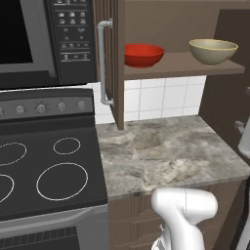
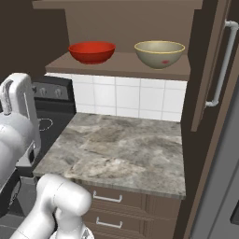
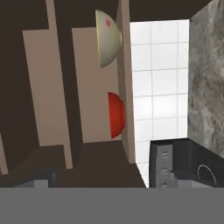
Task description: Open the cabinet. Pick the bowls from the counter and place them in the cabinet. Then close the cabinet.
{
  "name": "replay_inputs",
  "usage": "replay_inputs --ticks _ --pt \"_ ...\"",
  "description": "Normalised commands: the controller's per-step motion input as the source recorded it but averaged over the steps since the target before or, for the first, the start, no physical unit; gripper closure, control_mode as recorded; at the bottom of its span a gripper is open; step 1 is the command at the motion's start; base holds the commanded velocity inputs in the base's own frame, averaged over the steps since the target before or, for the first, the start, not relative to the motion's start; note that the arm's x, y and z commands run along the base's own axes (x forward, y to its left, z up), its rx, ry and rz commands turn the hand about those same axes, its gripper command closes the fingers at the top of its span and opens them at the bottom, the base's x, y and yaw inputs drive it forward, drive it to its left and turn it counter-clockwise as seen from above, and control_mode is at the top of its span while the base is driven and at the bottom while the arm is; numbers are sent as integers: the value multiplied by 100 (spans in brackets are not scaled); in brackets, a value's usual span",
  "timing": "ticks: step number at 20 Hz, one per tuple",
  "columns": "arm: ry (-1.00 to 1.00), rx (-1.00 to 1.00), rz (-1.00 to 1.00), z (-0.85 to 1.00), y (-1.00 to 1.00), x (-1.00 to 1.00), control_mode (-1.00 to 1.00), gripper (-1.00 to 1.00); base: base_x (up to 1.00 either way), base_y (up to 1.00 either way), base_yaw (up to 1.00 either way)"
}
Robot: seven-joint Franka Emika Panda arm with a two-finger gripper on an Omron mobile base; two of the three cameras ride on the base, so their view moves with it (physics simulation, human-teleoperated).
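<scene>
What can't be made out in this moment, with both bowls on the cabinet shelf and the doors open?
- Left cabinet door: left base view catches it nearly edge-on, top cut by the frame; its front panel shows only at a steep slant.
- Right cabinet door: cut by the right base view's top edge.
- Beige bowl and red bowl: their insides are partly hidden by their own rims; in the hand view they appear only side-on.
- Cabinet space above the shelf: cut off in both base views.

Cabinet [image 1: 111,63] doors (both edge-cropped), top unseen
</scene>
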Motion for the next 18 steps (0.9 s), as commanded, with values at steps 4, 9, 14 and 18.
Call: replay_inputs --ticks 4,9,14,18 --pt "-28 0 -5 -71 100 -29 -100 -100 0 0 0" --pt "-43 5 -9 -59 100 -5 -100 -100 0 0 0" --pt "-18 5 -14 -7 100 -10 -100 -100 0 0 0" --pt "-5 1 -13 -10 100 -6 -100 -100 0 0 0"
